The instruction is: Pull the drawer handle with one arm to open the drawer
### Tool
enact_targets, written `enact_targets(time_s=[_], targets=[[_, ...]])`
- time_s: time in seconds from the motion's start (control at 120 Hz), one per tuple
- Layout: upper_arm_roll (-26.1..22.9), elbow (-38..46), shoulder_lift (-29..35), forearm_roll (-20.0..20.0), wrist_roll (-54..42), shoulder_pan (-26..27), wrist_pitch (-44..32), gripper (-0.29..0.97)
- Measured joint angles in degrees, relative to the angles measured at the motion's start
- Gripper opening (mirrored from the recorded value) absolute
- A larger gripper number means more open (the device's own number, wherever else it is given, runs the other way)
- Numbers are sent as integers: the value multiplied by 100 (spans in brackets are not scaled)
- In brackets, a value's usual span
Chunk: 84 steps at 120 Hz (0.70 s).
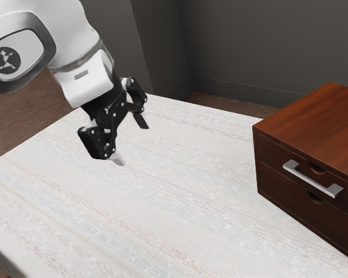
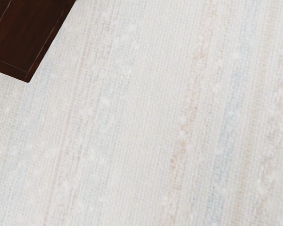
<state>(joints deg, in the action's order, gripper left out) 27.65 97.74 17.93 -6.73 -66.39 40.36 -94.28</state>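
**Gripper** [image 1: 131, 142]: our one hand, hanging above the table [image 1: 180, 197], fingers spread wide, nothing between them.

**Drawer handle** [image 1: 313, 178]: silver bar on the front of the dark wood cabinet [image 1: 316, 119], the drawer front flush with the cabinet. It lies well apart from our hand, off toward the exterior view's right.

**Axis:** the bar runs level along the cabinet front. We judge the fingers must cross over to it and straddle it across its length before any pull.
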Motion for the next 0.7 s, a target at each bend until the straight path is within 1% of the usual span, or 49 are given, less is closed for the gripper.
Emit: enact_targets(time_s=[0.192,0.317,0.433,0.6,0.7], targets=[[-22,605,126,-334,-741,492,-795,68],[-92,791,141,-615,-1100,744,-1203,68],[-108,897,117,-788,-1373,902,-1503,68],[-160,939,-113,-896,-1673,966,-1813,68],[-316,966,-138,-917,-1816,831,-1924,68]])
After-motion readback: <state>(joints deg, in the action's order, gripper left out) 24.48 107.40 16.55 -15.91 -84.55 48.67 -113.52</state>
